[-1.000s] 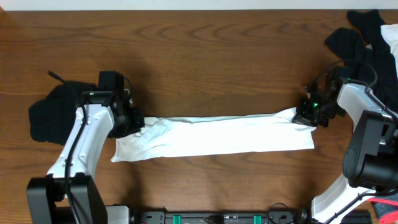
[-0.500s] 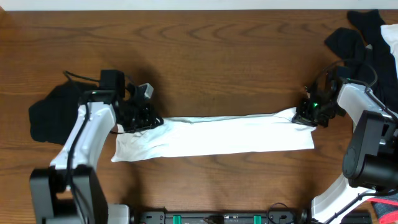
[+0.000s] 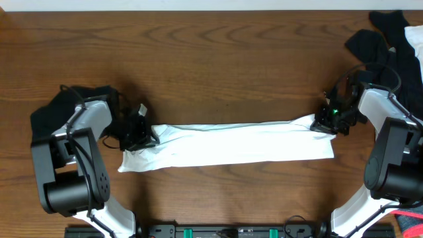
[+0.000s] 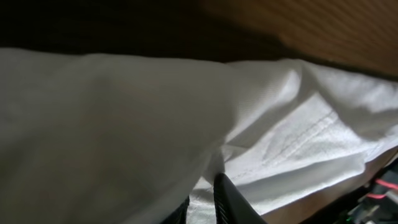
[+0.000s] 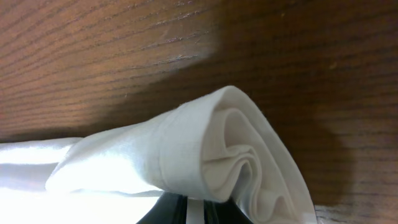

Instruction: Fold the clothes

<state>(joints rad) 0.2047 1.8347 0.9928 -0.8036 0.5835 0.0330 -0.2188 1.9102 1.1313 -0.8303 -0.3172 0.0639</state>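
Left pincer (image 3: 140, 133) and right pincer (image 3: 328, 123) each pinch narrowly on one end of the white T-shirt (image 3: 238, 142), stretched as a long folded band across the near middle of the table (image 3: 218, 59), likely held taut to smooth it for the next fold.

T-shirt (image 3: 231, 142): flat on table (image 3: 218, 59), stretched L–R across ctr. L end at left gripper (image 3: 142, 135); R end at right gripper (image 3: 327, 122), far corner between jaws. Loose garment (image 3: 46, 122) on table, L of left gripper. Garment pile (image 3: 390, 46) at far R corner, behind right gripper.
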